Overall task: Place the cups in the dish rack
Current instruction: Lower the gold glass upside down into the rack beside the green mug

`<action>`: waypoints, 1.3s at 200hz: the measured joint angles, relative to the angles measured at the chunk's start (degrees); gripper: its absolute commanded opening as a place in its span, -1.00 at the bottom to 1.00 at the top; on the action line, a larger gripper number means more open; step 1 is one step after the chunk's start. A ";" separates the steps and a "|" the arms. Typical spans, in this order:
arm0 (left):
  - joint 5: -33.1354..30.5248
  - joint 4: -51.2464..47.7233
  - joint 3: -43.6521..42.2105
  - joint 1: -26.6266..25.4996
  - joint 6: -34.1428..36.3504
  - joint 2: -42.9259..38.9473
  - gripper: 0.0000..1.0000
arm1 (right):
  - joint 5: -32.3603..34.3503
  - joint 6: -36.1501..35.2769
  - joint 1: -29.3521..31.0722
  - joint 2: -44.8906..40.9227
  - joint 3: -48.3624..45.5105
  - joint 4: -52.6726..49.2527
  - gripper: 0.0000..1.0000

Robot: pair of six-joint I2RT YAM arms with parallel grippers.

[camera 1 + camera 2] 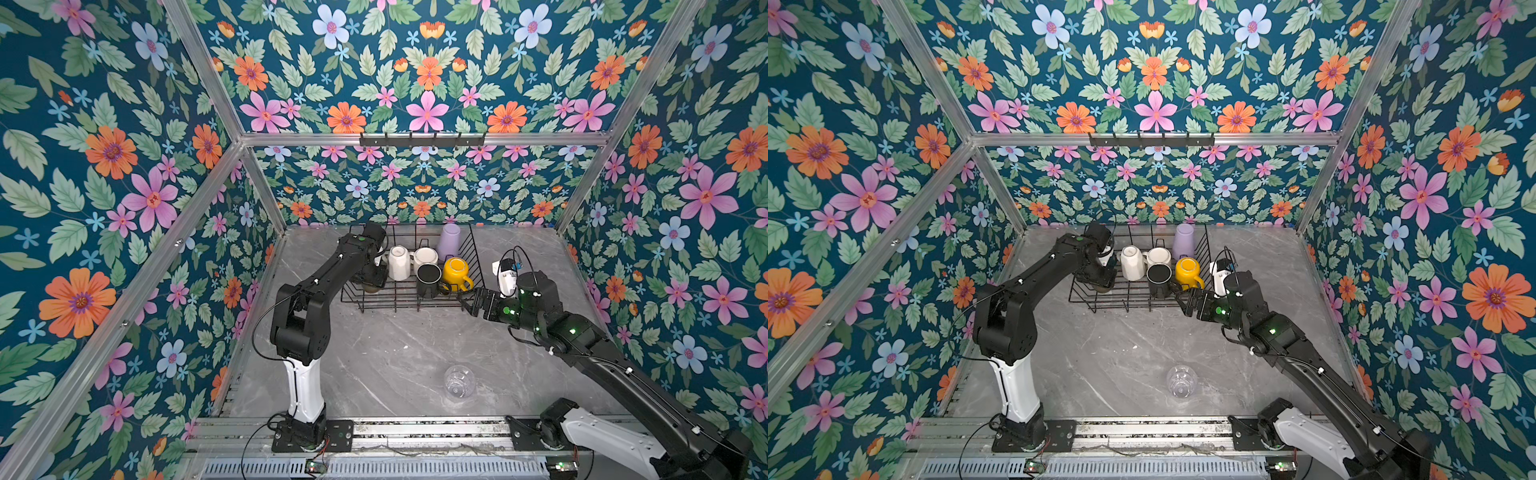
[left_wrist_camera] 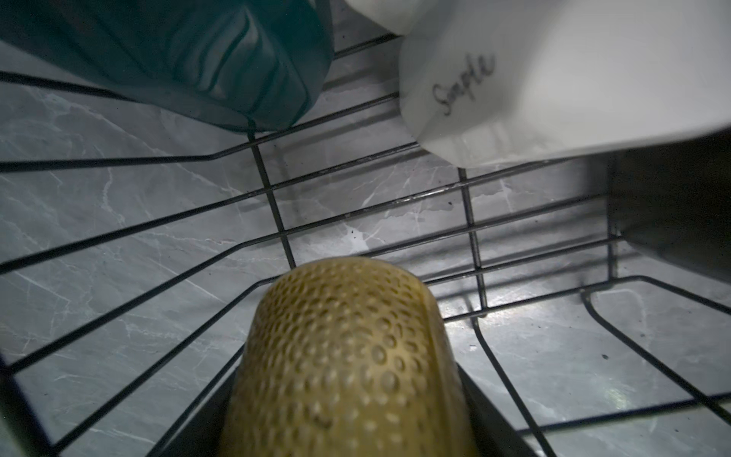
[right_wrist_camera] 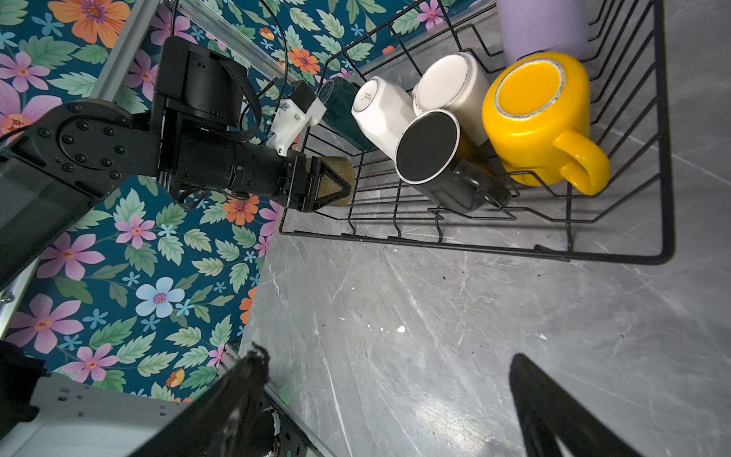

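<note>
The black wire dish rack (image 1: 399, 309) stands at the back of the table. In it lie a white mug (image 1: 398, 262), a cream mug (image 1: 424, 257), a lilac tumbler (image 1: 449, 241), a black mug (image 1: 429, 279) and a yellow mug (image 1: 455, 272). A dark green mug (image 3: 340, 107) sits at the rack's left end, behind my left arm in both top views. My left gripper (image 3: 328, 184) is inside that end, shut on the dimpled amber glass (image 2: 348, 348). My right gripper (image 1: 463, 301) hangs open and empty at the rack's front right corner. A clear glass (image 1: 459, 380) lies on the table near the front.
The grey marble table (image 1: 395, 345) is walled by floral panels on three sides. An aluminium rail (image 1: 415, 432) with both arm bases runs along the front edge. A hook bar (image 1: 422, 140) is mounted high on the back wall.
</note>
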 measured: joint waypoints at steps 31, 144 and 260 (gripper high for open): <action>0.02 0.07 0.00 0.55 0.00 1.64 -0.84 | 0.00 0.00 -0.09 0.00 -0.26 0.00 0.93; 0.46 0.87 0.00 1.75 -1.11 5.84 0.25 | 0.00 -0.22 -0.20 -0.09 -0.74 0.02 0.94; -0.44 1.11 0.63 1.86 -1.49 6.91 0.81 | 0.02 -0.55 -0.33 -0.04 -0.85 0.02 0.94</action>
